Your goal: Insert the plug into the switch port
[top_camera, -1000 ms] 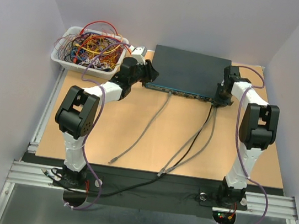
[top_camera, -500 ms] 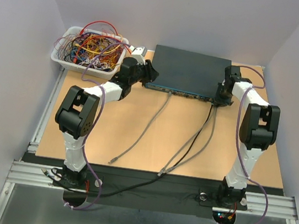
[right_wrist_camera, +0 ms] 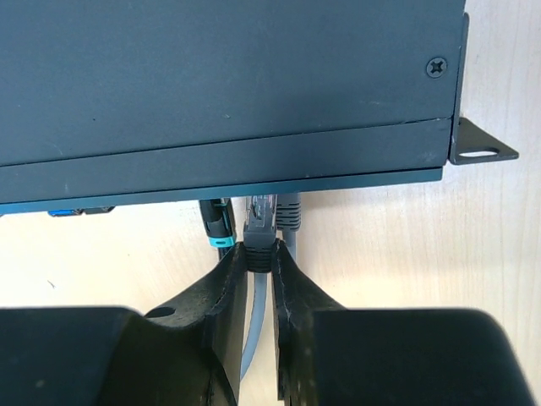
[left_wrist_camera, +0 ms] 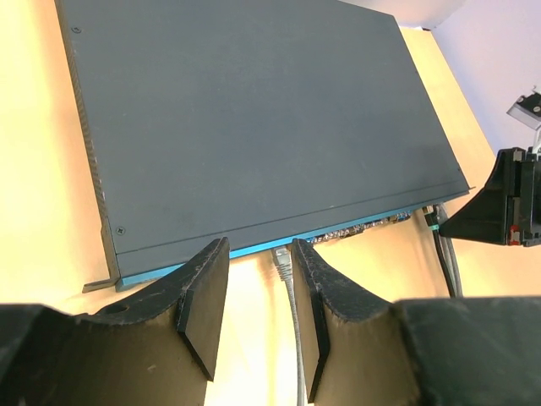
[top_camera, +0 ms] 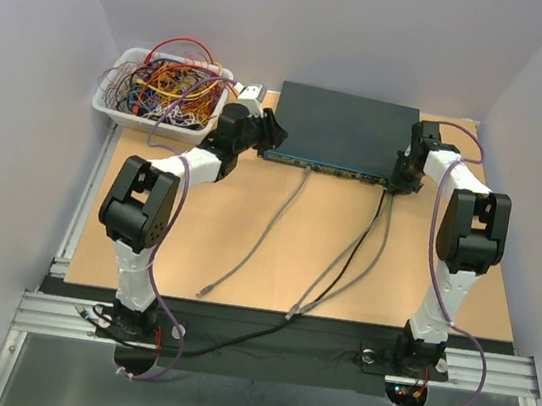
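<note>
The switch (top_camera: 344, 130) is a wide dark grey-blue box with a teal front edge, at the back of the table; it fills the top of both wrist views (left_wrist_camera: 254, 127) (right_wrist_camera: 228, 85). My right gripper (right_wrist_camera: 259, 258) is shut on a grey plug (right_wrist_camera: 259, 228) whose clear tip sits at the front edge of the switch, between a black plug with a teal band (right_wrist_camera: 216, 222) and another grey plug (right_wrist_camera: 289, 211). My left gripper (left_wrist_camera: 259, 279) is open at the switch's left front; a plugged-in grey cable (left_wrist_camera: 287, 288) runs beyond its fingers.
A white tray (top_camera: 155, 96) full of coloured wires stands at the back left. Grey cables (top_camera: 262, 227) and a black cable (top_camera: 337, 273) trail from the switch across the wooden table (top_camera: 195, 243) toward the near edge.
My right gripper has shifted very slightly to the right along the switch's front. The left arm has not moved.
</note>
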`<state>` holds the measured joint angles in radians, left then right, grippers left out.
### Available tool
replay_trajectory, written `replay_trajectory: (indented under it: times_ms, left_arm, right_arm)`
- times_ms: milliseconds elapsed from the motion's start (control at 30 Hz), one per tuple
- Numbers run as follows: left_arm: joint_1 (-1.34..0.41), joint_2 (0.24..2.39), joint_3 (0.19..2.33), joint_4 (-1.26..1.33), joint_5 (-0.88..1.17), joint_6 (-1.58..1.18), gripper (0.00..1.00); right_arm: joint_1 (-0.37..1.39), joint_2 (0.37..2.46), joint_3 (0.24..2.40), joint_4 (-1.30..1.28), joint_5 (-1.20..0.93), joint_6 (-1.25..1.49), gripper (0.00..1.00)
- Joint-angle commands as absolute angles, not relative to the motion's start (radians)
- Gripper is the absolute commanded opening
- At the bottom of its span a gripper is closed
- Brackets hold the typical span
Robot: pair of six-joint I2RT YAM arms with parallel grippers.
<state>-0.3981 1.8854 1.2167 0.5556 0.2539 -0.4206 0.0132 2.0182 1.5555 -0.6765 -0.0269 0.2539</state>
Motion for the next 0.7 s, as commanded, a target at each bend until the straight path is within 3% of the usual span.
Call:
replay_trajectory:
  times_ms: [0,667]
  left_arm:
    - [-0.406,1.806,1.197,0.572,0.250,-0.410,0.46]
    - [-0.407,1.809,1.207,0.560,0.262,-0.390,0.46]
  right_arm:
    - [0.006,1.960,1.542,-0.630,-0.009,0.250,0.00]
    - [0.005,1.960,1.536,-0.660,0.097,0.249,0.00]
